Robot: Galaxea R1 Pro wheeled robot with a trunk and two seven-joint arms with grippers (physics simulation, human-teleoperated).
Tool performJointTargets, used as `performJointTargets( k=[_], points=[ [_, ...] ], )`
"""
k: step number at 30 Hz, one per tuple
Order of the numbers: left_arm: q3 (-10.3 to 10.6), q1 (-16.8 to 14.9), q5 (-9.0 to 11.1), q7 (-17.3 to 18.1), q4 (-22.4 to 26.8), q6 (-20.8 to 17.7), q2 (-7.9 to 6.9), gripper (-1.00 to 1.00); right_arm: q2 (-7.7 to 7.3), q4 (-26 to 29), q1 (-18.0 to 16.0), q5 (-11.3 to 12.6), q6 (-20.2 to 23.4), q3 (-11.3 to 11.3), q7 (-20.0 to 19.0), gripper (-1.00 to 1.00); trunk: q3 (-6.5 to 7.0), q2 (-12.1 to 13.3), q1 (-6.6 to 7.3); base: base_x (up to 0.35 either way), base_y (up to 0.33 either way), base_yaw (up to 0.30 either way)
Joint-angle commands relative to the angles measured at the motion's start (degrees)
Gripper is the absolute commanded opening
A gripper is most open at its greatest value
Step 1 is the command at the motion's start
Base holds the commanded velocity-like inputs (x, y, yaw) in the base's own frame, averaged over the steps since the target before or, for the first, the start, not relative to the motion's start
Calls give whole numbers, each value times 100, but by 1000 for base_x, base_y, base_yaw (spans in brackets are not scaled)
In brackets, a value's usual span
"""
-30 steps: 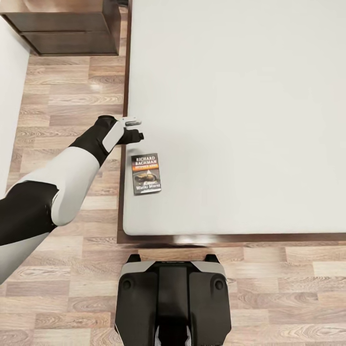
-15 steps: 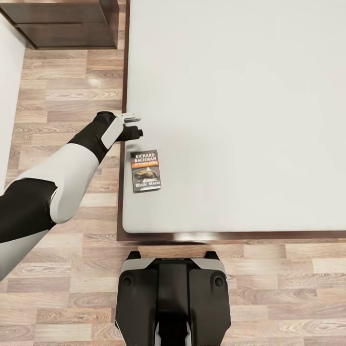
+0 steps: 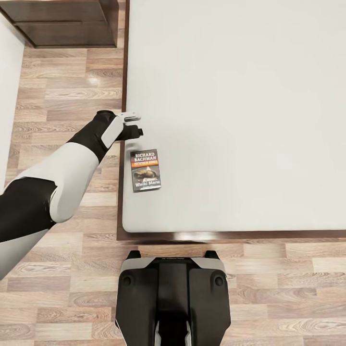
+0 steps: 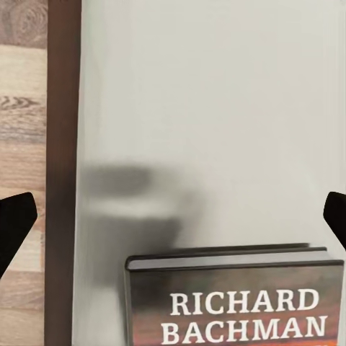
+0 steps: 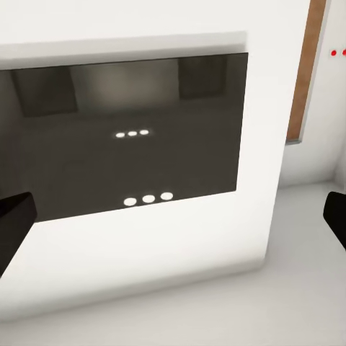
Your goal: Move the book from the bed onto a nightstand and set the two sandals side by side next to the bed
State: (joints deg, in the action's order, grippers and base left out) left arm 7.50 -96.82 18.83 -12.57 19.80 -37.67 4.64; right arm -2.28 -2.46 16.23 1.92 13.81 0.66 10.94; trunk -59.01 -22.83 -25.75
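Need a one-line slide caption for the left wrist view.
Open left gripper poised above the bed, the book lying flat just on its near side.

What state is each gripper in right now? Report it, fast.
Left gripper: open, empty, poised above the bed just beyond the book.
Right gripper: open, holding nothing.

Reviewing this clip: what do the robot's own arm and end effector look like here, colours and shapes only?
The left arm is made of rounded segments alternating glossy black and light grey-white. A black wrist section carries a white panel, ending in the left end effector with one pale finger and one black. In both wrist views the fingertips show as black wedges.
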Motion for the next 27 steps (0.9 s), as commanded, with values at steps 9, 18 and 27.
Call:
performJointTargets(
  k=[9,18,27],
  points=[
    [43,-3,60,-44,7,-21,-5,100,0,8,3,19,21,5,14,100,-49,-9,-4,0,0,0],
    [49,-3,56,-35,23,-15,-14,100,-9,8,3,19,17,8,14,100,-125,-9,-4,0,0,0],
    [50,-3,52,-37,50,-13,-15,100,-13,10,3,19,17,6,13,100,-182,-9,-4,0,0,0]
  ],
)
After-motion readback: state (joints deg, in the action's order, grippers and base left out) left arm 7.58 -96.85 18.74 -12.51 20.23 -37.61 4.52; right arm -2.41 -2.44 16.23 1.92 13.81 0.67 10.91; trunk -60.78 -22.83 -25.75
